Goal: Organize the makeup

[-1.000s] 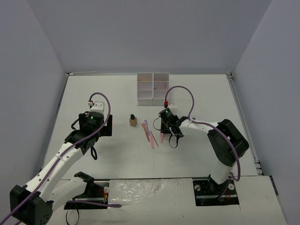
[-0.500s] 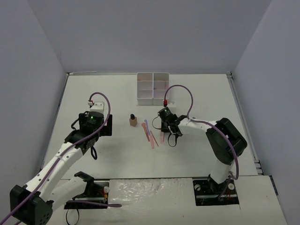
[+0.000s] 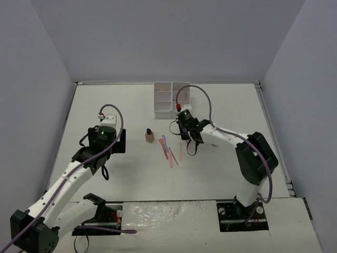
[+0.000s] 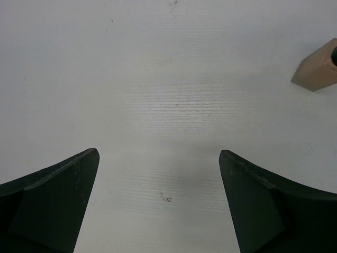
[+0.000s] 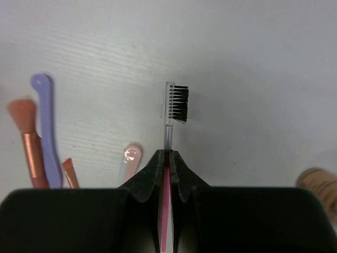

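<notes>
My right jaws are pinched tight on a brow brush (image 5: 174,103), gripping it on its pink handle. Ahead of the tips a clear neck sticks out, ending in a small comb head with a row of short black bristles on one side. From above, the same brush (image 3: 180,151) shows as a thin pink line hanging from my right jaws toward the near edge. I cannot tell whether its end touches the surface (image 3: 105,105).

Just to the left of the held brush lie the other sticks (image 3: 167,150), close together on the surface. My right wrist camera picks out four of them:
- a lavender stick (image 5: 46,126) with a rounded end
- a copper-handled brush (image 5: 23,118) with a peach-orange tuft, right beside the lavender stick
- a short orange-tipped brush (image 5: 68,169)
- a pale pink stick (image 5: 130,155) with a round glossy tip, nearest to my jaws

Any print on the sticks is too small to read.

The tan bottle (image 3: 149,135) with its black cap stands upright to the left of the sticks. It sits between my two arms, and my left wrist camera catches its angular tan body (image 4: 316,71) at the far right. The white compartment box (image 3: 171,99) sits farther back, near the rear edge and just beyond my right jaws.

My left jaws stand wide apart over bare surface, with nothing between them.
</notes>
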Robot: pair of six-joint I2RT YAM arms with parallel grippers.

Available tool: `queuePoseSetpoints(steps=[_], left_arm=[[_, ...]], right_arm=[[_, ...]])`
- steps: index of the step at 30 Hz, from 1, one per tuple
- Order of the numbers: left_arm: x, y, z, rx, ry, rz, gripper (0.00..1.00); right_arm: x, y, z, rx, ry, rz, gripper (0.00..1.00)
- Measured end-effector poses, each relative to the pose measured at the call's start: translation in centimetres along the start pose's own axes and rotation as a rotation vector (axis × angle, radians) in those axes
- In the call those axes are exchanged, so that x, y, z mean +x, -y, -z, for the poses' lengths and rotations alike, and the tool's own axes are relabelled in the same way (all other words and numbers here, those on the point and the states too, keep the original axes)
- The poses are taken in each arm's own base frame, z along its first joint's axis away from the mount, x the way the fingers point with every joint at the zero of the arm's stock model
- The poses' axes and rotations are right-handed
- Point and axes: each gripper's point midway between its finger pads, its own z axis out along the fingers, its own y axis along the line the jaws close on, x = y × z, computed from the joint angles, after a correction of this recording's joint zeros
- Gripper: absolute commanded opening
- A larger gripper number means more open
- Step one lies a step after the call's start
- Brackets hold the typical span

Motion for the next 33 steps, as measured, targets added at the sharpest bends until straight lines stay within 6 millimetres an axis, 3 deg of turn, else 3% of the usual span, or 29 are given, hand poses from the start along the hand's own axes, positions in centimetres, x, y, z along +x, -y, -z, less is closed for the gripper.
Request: queuePoseSetpoints(steps=[7, 11, 15, 19, 26, 33], left_arm=[[0.0, 0.0, 0.0, 0.000, -0.001, 0.000, 0.97], [0.0, 0.0, 0.0, 0.000, 0.000, 0.000, 0.97], [0.0, 0.0, 0.0, 0.000, 0.000, 0.000, 0.97], [0.0, 0.0, 0.0, 0.000, 0.000, 0.000, 0.97], [0.0, -0.1, 0.0, -0.006, 0.001, 0.000, 0.97], [0.2, -0.3, -0.1, -0.019, -0.004, -0.004, 0.97]], right_arm=[[-15.3, -1.2, 5.7, -0.148, 0.390, 0.239, 0.00], [-20.1, 0.1, 7.1, -0.224, 0.558, 0.360, 0.00], [-22.7, 1.2, 6.4, -0.276, 0.643, 0.477, 0.00], [-24.7, 0.9, 4.5, -0.351, 0.712, 0.566, 0.00], [-24.4, 0.3, 0.6, -0.461, 0.739, 0.648, 0.00], [-24.6, -0.1, -1.4, -0.515, 0.799, 0.703, 0.00]])
